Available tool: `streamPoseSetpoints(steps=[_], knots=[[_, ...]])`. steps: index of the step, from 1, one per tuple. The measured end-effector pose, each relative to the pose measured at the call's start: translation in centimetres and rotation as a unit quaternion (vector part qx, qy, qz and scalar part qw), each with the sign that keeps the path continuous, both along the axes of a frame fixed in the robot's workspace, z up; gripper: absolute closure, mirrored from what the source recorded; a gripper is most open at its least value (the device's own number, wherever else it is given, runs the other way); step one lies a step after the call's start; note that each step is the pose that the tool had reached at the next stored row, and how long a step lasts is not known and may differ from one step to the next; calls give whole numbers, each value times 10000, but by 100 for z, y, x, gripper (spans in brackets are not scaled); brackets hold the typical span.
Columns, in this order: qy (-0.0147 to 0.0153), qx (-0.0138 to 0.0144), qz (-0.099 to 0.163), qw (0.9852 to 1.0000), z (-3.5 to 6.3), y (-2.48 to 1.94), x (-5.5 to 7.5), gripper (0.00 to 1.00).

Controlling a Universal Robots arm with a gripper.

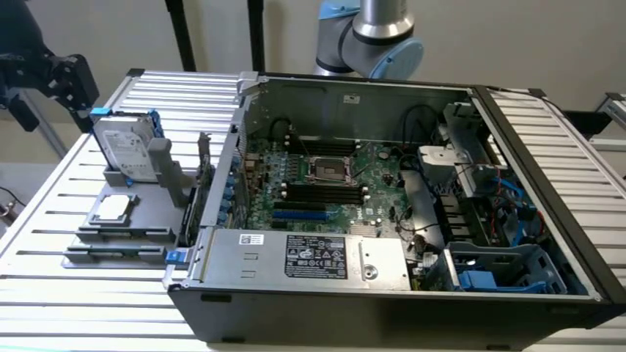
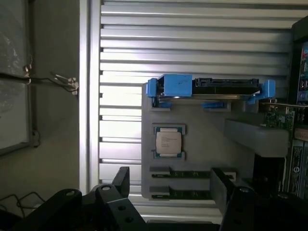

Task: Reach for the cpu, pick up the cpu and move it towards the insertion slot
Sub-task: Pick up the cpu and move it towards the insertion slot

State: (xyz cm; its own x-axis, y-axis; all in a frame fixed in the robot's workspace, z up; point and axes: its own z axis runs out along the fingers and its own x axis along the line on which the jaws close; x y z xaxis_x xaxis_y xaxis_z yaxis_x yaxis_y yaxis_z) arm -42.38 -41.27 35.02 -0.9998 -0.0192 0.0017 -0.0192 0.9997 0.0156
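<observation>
Here the cpu [image 2: 168, 141] lies flat in its seat on the grey tray [image 2: 207, 130], which rests on the slatted table [image 1: 59, 293] beside the open case [image 1: 391, 312]. The drive [image 2: 211, 86] stands near it on one side and two memory sticks [image 2: 192, 172] lie on the other. The gripper [image 2: 171, 175] hangs well above the cpu, fingers [image 2: 121, 177] spread wide and holding nothing. The slot [image 1: 330, 170] sits on the board inside the case, to the exterior view's right of the tray.
</observation>
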Motion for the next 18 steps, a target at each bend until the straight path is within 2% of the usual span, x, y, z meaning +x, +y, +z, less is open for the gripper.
streamPoseSetpoints(steps=[18], knots=[[0,0,0,10000,-327,-54,0,23]])
